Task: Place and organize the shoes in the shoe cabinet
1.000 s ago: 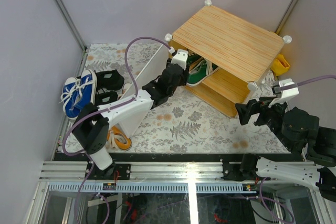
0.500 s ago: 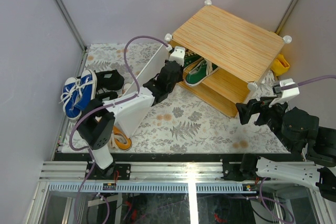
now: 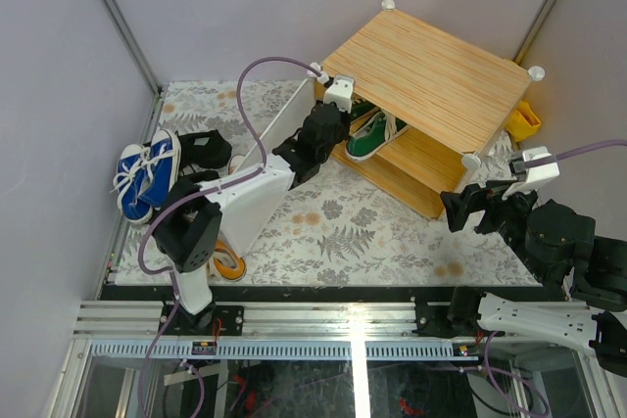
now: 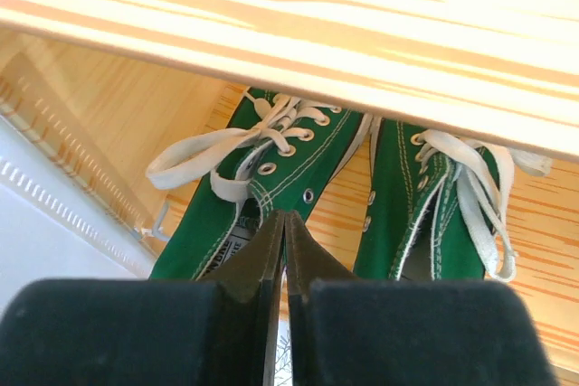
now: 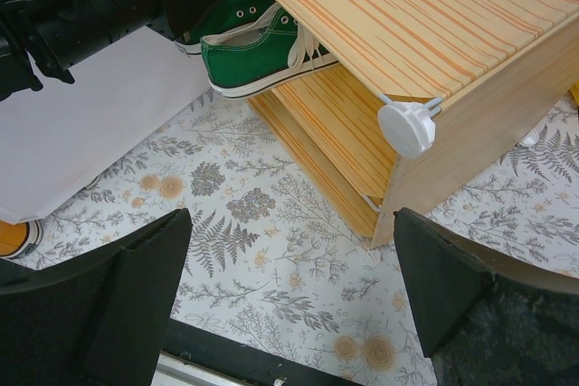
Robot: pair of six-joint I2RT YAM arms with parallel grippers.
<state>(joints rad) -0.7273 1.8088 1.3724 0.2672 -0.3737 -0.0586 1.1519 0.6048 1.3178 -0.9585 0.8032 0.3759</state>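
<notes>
Green canvas sneakers [image 4: 291, 167] now shelved
The left gripper [image 4: 283, 250] has just clenched empty before them in the pale wooden shoe cabinet [image 3: 426, 75]; right gripper [image 5: 291, 232] stands open.

The cabinet [image 3: 431, 70] is pale wood-grain board with a smooth, faintly shiny top, a flat white door [image 5: 99, 124] and glossy white plastic corner caps. The sneakers [image 4: 262, 187] are green woven canvas with white stitching, flat cloth laces [image 4: 194, 155] and smooth white soles. The fingers [image 4: 258, 264] look like matt black plastic, and the counter [image 5: 271, 250] has a matt fern-printed covering.
</notes>
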